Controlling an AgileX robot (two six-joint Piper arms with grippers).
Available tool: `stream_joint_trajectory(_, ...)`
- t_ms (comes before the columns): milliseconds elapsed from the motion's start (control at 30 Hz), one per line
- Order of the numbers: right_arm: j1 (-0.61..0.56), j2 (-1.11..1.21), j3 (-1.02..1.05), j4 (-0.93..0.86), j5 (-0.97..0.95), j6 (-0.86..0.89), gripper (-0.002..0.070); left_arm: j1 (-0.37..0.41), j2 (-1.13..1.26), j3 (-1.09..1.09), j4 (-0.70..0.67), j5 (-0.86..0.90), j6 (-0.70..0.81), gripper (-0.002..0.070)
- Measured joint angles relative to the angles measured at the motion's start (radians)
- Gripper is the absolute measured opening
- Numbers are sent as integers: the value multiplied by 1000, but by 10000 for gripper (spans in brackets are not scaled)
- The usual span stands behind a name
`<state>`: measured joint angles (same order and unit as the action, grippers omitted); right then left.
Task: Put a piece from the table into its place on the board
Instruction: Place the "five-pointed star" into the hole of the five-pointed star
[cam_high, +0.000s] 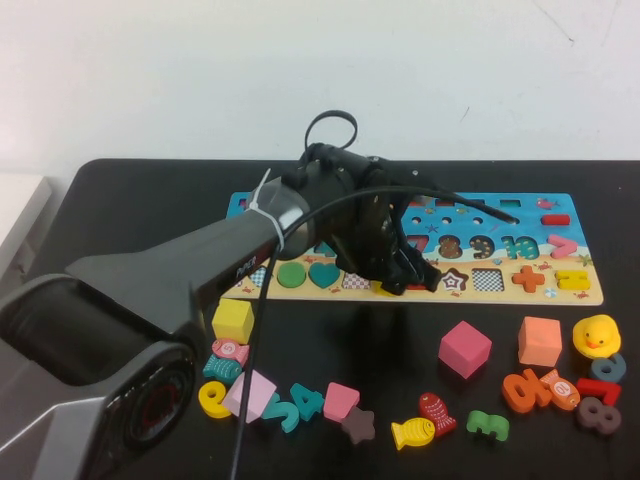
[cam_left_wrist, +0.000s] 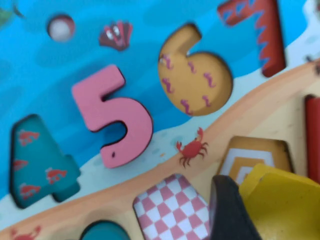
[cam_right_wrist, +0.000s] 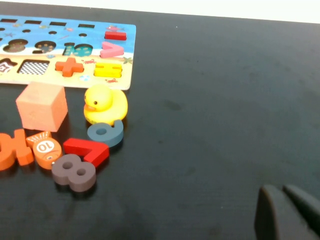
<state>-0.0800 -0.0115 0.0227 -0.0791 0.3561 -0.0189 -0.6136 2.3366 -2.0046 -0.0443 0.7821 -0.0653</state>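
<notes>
**Operator:** Left hand is down over the front row of the board, just beside the teal heart, and I've got it clamped on the yellow pentagon piece. From the wrist camera the piece sits tilted in the fingers, overlapping the edge of the pentagon slot with the ringed pattern, right next to the empty checkered slot.

**Observer:** So it's off the counter?

**Operator:** Yes, the pickup and the carry look done. What's left, by my read, is squaring the piece to the slot, pressing it flat and letting go. It doesn't look seated; one edge rides above the board.

**Observer:** And the other arm?

**Operator:** Right hand is parked in the air over bare counter, well apart from the rubber duck and the loose numbers. Its fingertips look nearly together with nothing between them.
</notes>
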Motion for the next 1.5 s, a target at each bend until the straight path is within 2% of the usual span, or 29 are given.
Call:
stream_joint_trajectory(1400, 0, 0, 0, 0, 0, 0, 19, 0, 11, -12, 21, -47, -19, 312)
stream_joint_trajectory(1500, 0, 0, 0, 0, 0, 0, 19, 0, 11, -12, 10, -47, -11, 332)
